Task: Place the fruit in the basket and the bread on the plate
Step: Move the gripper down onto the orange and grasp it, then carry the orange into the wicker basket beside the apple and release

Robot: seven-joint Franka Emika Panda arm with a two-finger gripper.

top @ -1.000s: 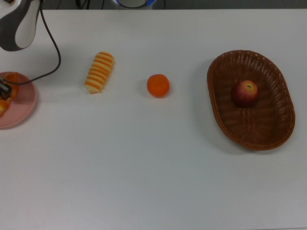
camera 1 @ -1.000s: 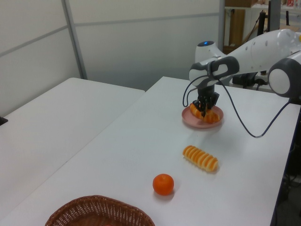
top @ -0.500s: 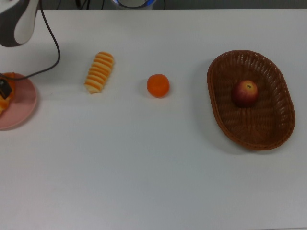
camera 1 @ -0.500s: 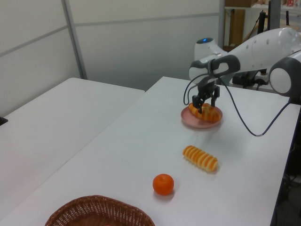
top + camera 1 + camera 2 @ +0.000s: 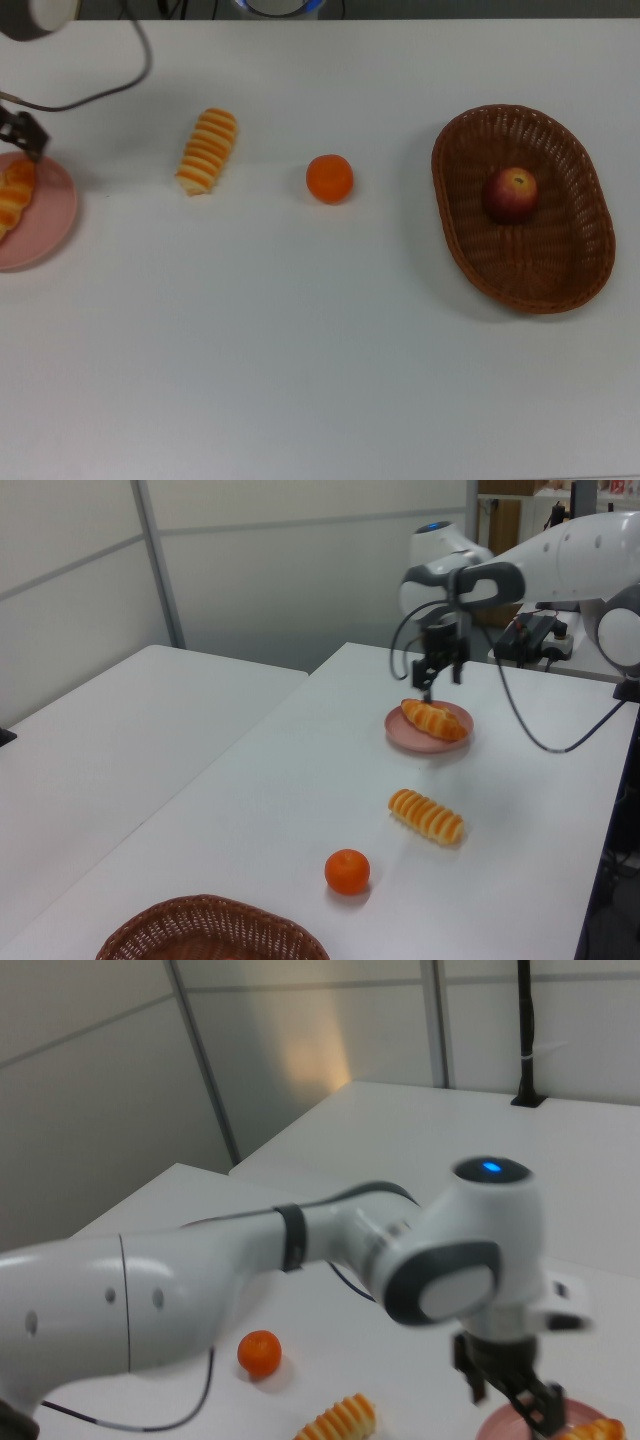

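Note:
The braided bread lies on the pink plate at the top view's far left. My gripper hangs open and empty a short way above it; in the top view the gripper shows just beyond the plate's rim. The striped bread lies on the table, and the orange sits to its right in the top view. The apple rests inside the wicker basket. In the left view the orange sits between the basket and the striped bread.
A black cable loops from the arm over the table's back left corner in the top view. The arm's white links fill much of the right view. A second white table stands beside this one in the left view.
My gripper has let go of the braided bread, opened, and risen clear of the plate. The bread stays lying on the plate.

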